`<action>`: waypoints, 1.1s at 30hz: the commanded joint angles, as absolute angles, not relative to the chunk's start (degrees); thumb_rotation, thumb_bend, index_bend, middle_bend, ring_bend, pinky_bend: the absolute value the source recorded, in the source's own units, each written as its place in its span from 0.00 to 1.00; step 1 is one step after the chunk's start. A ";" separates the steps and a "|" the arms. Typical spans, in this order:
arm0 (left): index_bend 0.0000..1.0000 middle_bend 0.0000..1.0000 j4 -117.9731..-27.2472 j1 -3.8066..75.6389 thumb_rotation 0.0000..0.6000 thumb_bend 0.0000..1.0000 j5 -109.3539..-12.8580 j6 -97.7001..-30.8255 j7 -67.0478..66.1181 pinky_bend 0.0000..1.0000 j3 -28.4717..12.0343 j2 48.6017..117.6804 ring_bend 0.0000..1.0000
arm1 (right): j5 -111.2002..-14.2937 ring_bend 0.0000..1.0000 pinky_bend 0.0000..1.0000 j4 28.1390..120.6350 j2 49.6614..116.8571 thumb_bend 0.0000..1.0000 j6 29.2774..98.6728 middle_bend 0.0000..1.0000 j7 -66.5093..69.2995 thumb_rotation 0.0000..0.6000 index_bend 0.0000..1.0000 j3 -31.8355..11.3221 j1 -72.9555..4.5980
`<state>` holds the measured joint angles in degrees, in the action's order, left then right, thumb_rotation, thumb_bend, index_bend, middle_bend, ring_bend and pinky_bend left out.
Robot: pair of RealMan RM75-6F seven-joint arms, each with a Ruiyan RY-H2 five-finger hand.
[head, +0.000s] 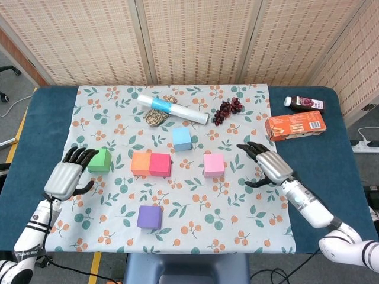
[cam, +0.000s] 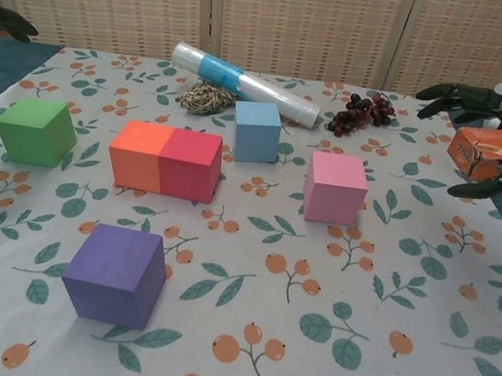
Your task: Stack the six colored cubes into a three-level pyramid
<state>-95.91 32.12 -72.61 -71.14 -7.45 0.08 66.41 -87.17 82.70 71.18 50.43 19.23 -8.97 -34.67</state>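
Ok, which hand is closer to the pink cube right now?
Right. The right hand hovers open just beyond the pink cube on its right side, apart from it. The left hand is far across the cloth, past the green cube.

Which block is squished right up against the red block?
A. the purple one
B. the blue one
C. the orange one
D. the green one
C: the orange cube sits flush against the red cube, side by side with no gap, while the other cubes stand apart.
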 commanded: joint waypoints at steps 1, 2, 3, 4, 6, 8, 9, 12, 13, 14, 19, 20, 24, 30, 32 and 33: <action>0.12 0.12 -96.11 30.58 1.00 0.33 -74.43 -71.81 -5.57 0.06 0.74 65.73 0.08 | -85.20 0.00 0.11 79.16 75.08 0.00 47.13 0.11 17.35 0.94 0.00 -9.93 -37.76; 0.12 0.12 -96.08 29.94 1.00 0.33 -75.43 -72.01 -4.69 0.06 1.18 65.65 0.08 | -83.67 0.00 0.11 76.56 77.28 0.00 45.02 0.11 16.62 0.94 0.00 -10.38 -39.28; 0.12 0.12 -95.98 29.69 1.00 0.33 -75.98 -71.86 -4.18 0.06 1.36 65.63 0.08 | -82.93 0.00 0.11 75.36 78.34 0.00 44.00 0.11 16.40 0.94 0.00 -10.49 -40.02; 0.12 0.12 -95.94 29.53 1.00 0.33 -76.36 -71.54 -3.77 0.06 1.50 65.59 0.08 | -82.46 0.00 0.11 74.50 79.18 0.00 43.08 0.11 16.39 0.94 0.00 -10.49 -40.68; 0.12 0.12 -96.04 29.23 1.00 0.33 -76.98 -70.76 -3.05 0.06 1.69 65.45 0.08 | -81.89 0.00 0.11 72.80 80.80 0.00 41.35 0.11 16.48 0.94 0.00 -10.36 -42.09; 0.12 0.12 -96.10 28.86 1.00 0.33 -77.43 -70.55 -2.42 0.06 1.55 65.44 0.08 | -81.57 0.00 0.11 70.82 82.33 0.00 40.21 0.11 16.48 0.94 0.00 -10.26 -43.31; 0.12 0.12 -96.09 28.68 1.00 0.33 -77.61 -70.58 -2.30 0.06 1.46 65.47 0.08 | -81.38 0.00 0.11 69.96 82.94 0.00 39.77 0.11 16.41 0.94 0.00 -10.22 -43.77; 0.12 0.12 -96.04 28.09 1.00 0.33 -78.18 -70.72 -2.04 0.06 1.19 65.61 0.08 | -81.04 0.00 0.11 67.57 84.71 0.00 38.93 0.11 16.34 0.94 0.00 -10.08 -45.00; 0.12 0.12 -96.01 27.96 1.00 0.33 -78.35 -70.67 -1.96 0.06 1.12 65.64 0.08 | -81.02 0.00 0.11 67.00 85.21 0.00 38.89 0.11 16.46 0.94 0.00 -10.06 -45.28; 0.12 0.12 -95.97 27.83 1.00 0.33 -78.49 -70.63 -1.86 0.06 1.04 65.67 0.08 | -81.01 0.00 0.11 66.46 85.67 0.00 38.83 0.11 16.62 0.94 0.00 -10.00 -45.53; 0.12 0.12 -95.92 27.19 1.00 0.34 -79.28 -70.33 -1.22 0.06 0.65 65.61 0.07 | -80.83 0.00 0.11 63.83 87.90 0.00 38.57 0.14 17.68 0.94 0.02 -9.64 -46.61; 0.12 0.12 -95.94 27.08 1.00 0.34 -79.51 -70.20 -1.04 0.06 0.60 65.52 0.07 | -80.83 0.00 0.11 63.31 88.40 0.00 38.66 0.14 18.08 0.94 0.02 -9.60 -46.80; 0.11 0.12 -95.98 26.83 1.00 0.34 -80.08 -69.88 -0.44 0.06 0.21 65.37 0.07 | -81.11 0.00 0.11 61.48 90.12 0.00 38.86 0.17 19.55 0.94 0.04 -9.37 -47.51; 0.10 0.12 -95.78 26.45 1.00 0.33 -80.61 -69.48 0.38 0.06 -0.42 65.32 0.07 | -81.06 0.04 0.11 57.78 92.93 0.01 39.60 0.26 20.86 0.95 0.11 -9.21 -48.23; 0.10 0.12 -95.74 26.31 1.00 0.33 -80.82 -69.39 0.68 0.06 -0.59 65.25 0.07 | -80.80 0.08 0.11 56.60 93.88 0.05 40.05 0.30 20.99 0.98 0.15 -9.29 -48.29; 0.10 0.12 -95.72 26.25 1.00 0.33 -80.90 -69.38 0.83 0.06 -0.68 65.23 0.07 | -80.74 0.10 0.11 56.32 94.20 0.07 40.42 0.33 21.00 1.00 0.17 -9.37 -48.29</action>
